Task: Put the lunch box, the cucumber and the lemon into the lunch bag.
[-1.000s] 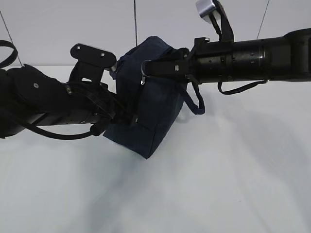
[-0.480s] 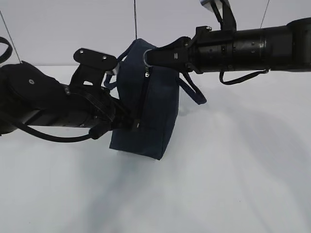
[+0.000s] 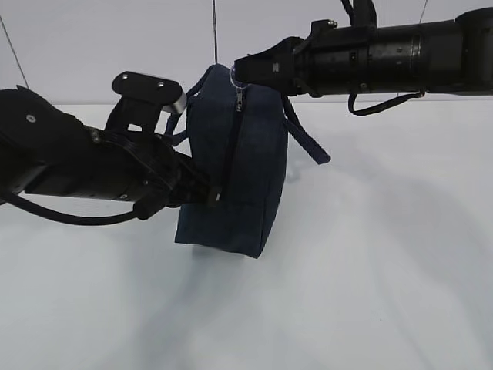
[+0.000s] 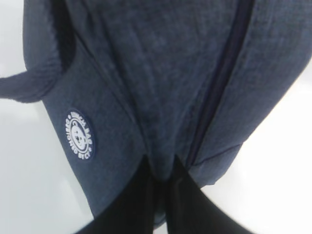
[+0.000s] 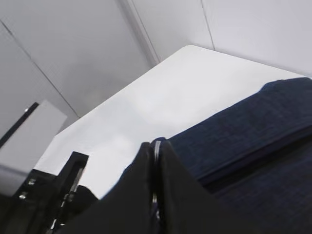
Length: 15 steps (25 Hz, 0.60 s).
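The navy lunch bag (image 3: 243, 169) stands on end on the white table, its black zipper running down the side facing me. My right gripper (image 3: 240, 71) is shut on the metal ring pull (image 5: 156, 151) at the bag's top. My left gripper (image 3: 209, 193) is shut on a fold of the bag's fabric (image 4: 163, 161) low on its left side, near the round white logo (image 4: 79, 135). A loop handle (image 3: 308, 142) hangs on the right. The lunch box, cucumber and lemon are out of view.
The white table (image 3: 370, 262) spreads around the bag. A grey wall stands behind. Thin cables (image 3: 214, 31) hang down at the back. The left arm's black body (image 3: 77, 166) lies low across the left side.
My right gripper has risen and shifted with the ring pull, and the bag has swung from tilted to nearly upright. The zipper now runs straighter down the bag. My left gripper keeps its hold.
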### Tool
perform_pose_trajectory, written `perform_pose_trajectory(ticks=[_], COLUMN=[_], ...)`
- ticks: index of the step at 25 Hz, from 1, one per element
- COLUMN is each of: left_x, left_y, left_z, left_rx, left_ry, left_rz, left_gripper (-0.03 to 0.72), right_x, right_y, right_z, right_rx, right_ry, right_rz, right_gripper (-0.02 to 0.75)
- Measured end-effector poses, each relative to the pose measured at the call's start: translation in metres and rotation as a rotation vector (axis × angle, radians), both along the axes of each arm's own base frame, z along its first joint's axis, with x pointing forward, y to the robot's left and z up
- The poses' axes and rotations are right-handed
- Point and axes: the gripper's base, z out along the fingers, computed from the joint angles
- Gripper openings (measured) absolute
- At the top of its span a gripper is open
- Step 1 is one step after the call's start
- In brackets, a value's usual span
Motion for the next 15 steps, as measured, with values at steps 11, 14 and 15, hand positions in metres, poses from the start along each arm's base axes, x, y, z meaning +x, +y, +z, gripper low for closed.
perform_pose_trajectory(ticks=[11,14,15], left_x=[-0.0038,-0.0050,-0.0054], left_y=[-0.0014,-0.0019,-0.0020], left_z=[0.0004,-0.0002,0.0003], left_rx=[-0.012,-0.013,-0.014], left_ry=[0.036,0.048,0.049], left_rz=[-0.023,-0.033,-0.035], left_gripper=[0.001,0.001,0.001], right_x=[0.0048,0.0055,0.0057], right_y=[-0.0037,-0.0045,-0.0047], right_z=[-0.0027,-0.0026,-0.0027], right_rx=[-0.052,-0.059,-0.060], right_ry=[-0.004,-0.005,-0.004], right_rz=[-0.062,-0.076,-0.078], right_gripper=[0.007,0.007,0.007])
